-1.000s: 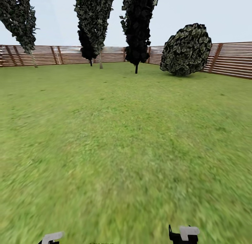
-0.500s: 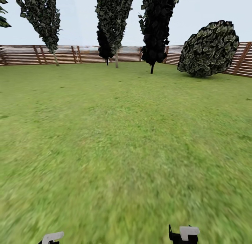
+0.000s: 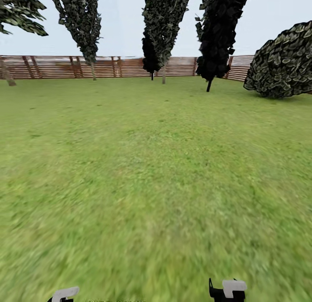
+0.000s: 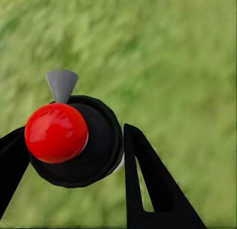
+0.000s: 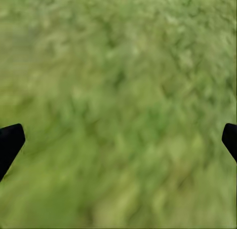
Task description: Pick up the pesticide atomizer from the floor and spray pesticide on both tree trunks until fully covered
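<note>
On grass — wooden fence behind | trees afar

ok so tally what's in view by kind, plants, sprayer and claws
tall narrow trees: 4
broad-crowned tree at the left edge: 1
round shrub: 1
pesticide atomizer: 1
claws: 2, left claw and right claw
total: 9

lawn: open ahead | obstacles: far trees, shrub, fence
</note>
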You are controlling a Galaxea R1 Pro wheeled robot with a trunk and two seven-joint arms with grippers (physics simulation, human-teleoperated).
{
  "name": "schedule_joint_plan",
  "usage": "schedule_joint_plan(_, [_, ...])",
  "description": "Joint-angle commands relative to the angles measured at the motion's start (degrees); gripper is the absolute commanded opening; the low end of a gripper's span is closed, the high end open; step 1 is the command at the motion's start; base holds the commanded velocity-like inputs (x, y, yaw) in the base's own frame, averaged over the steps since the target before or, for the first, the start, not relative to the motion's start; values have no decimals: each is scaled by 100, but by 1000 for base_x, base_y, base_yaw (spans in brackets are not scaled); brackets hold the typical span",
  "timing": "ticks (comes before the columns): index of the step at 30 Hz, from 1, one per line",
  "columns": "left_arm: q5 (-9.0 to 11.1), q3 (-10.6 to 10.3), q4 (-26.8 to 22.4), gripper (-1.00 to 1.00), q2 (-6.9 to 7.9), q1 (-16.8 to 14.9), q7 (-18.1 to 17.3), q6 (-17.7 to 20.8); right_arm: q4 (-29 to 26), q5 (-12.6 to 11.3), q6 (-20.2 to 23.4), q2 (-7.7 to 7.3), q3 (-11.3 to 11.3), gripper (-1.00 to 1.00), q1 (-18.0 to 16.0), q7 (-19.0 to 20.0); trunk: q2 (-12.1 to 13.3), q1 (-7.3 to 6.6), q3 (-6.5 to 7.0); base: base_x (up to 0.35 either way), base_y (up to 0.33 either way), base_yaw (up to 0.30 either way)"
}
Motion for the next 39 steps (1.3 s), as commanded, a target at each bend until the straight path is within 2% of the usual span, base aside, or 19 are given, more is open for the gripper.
schedule_joint_plan(1, [1, 0, 0, -100, -3, 0, 0, 1, 0, 0, 0, 0, 1, 100, 0, 0, 0, 0, -1, 0, 0, 278])
schedule_joint_plan(29, [10, 0, 0, -100, 2, 0, 0, -5, 0, 0, 0, 0, 1, 100, 0, 0, 0, 0, -28, -1, 0, 278])
schedule_joint_plan(39, [26, 0, 0, -100, 2, 0, 0, 3, 0, 0, 0, 0, 1, 100, 0, 0, 0, 0, -37, -257, 98, 278])
